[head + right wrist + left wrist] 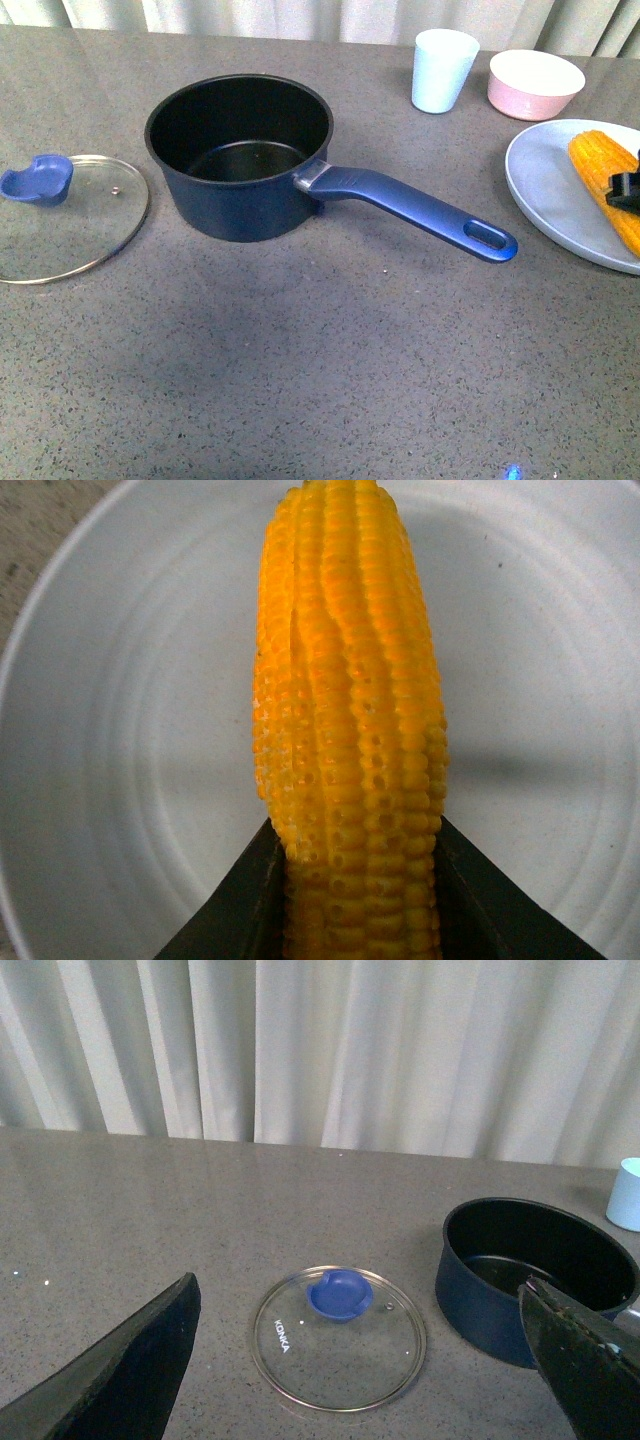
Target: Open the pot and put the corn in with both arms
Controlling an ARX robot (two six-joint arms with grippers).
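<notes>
Pot (230, 205): upright on grey speckled table (320, 380), uncovered, black inside bare
Handle (420, 208): long, blue, oval hole at the end, pointing right and toward the near side, end short of the plate
Lid (85, 225): glass, flat on the table to the left of the pot, near it but apart, blue knob (38, 180) facing up
Corn (605, 175): yellow-orange cob lying across a pale grey-blue plate (550, 190) at the right edge of the front view, well apart from the pot
Right gripper (355, 830): down at the plate, black fingers (250, 900) closed in on the cob, one against each flank around the middle, rest of the cob stretching away over the plate; resting on the plate or just clear of it, cannot tell
Left gripper (360, 1285): held above the table on the lid side, fingers (130, 1370) spread wide, nothing between them, lid and pot in sight below
Cup (443, 70): pale blue, upright at the far side of the table
Bowl (535, 85): pink, just beside the cup, beyond the plate
Backdrop: pale pleated curtain (400, 1050) behind the table
</notes>
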